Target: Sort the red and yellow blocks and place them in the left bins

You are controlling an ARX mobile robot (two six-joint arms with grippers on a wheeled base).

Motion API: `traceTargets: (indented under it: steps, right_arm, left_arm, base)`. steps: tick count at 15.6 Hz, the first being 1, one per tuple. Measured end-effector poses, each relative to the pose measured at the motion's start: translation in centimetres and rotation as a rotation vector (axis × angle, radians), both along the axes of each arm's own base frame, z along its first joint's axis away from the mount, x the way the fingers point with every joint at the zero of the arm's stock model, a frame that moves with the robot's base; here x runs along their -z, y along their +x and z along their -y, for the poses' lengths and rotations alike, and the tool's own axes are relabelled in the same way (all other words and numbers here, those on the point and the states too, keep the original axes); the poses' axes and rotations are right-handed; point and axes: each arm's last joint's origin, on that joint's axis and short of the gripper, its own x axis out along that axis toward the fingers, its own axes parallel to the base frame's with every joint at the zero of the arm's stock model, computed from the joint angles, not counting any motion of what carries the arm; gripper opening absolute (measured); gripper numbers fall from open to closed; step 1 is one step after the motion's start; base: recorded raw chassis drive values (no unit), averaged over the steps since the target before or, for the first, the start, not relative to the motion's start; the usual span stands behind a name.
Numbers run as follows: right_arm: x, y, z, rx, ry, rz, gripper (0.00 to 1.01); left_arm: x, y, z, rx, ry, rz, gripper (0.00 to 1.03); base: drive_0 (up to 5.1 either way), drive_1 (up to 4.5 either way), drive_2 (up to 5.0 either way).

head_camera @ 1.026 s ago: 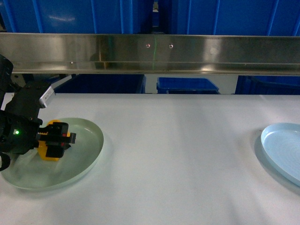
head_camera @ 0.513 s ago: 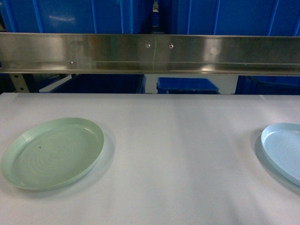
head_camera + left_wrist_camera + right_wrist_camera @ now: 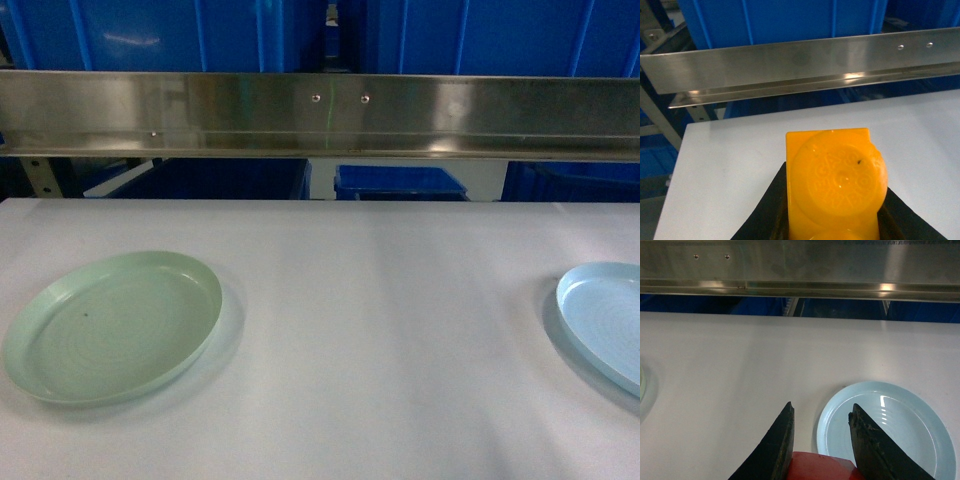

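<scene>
A: What has the left tool [image 3: 832,225] got?
B: It's clamped on the yellow brick [image 3: 835,182], round face towards the camera, long axis running along the fingers, raised above the white desk [image 3: 740,150].
A: And the right tool [image 3: 821,432]?
B: Fingers slightly apart, something red [image 3: 820,466] between them; whether they grip it, I cannot tell.

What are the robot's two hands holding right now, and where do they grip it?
The left hand clamps a yellow brick by its sides. The right hand has something red between its fingers; a grip cannot be told.

Yellow block [image 3: 835,185], round face showing, above white table [image 3: 740,165].
</scene>
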Motion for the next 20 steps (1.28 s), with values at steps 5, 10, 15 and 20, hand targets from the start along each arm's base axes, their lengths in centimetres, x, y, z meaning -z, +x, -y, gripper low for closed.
traceTargets:
  steps: [5, 10, 15, 20]
  right_arm:
    - [0.0, 0.0, 0.0, 0.000, 0.000, 0.000, 0.28]
    - [0.0, 0.0, 0.0, 0.000, 0.000, 0.000, 0.28]
    - [0.0, 0.0, 0.0, 0.000, 0.000, 0.000, 0.28]
    - [0.1, 0.0, 0.0, 0.000, 0.000, -0.002, 0.28]
  left_arm:
    - [0.3, -0.4, 0.5, 0.014, -0.003, -0.046, 0.29]
    - [-0.1, -0.3, 1.7, 0.089, -0.001, 0.079, 0.28]
    - [0.1, -0.2, 1.7, 0.088, -0.001, 0.073, 0.28]
    - [0.2, -0.1, 1.7, 0.088, -0.001, 0.066, 0.28]
  base:
    - [0.0, 0.00, 0.0]
    - [0.0, 0.00, 0.0]
    - [0.0, 0.00, 0.0]
    - [0.0, -1.72, 1.7]
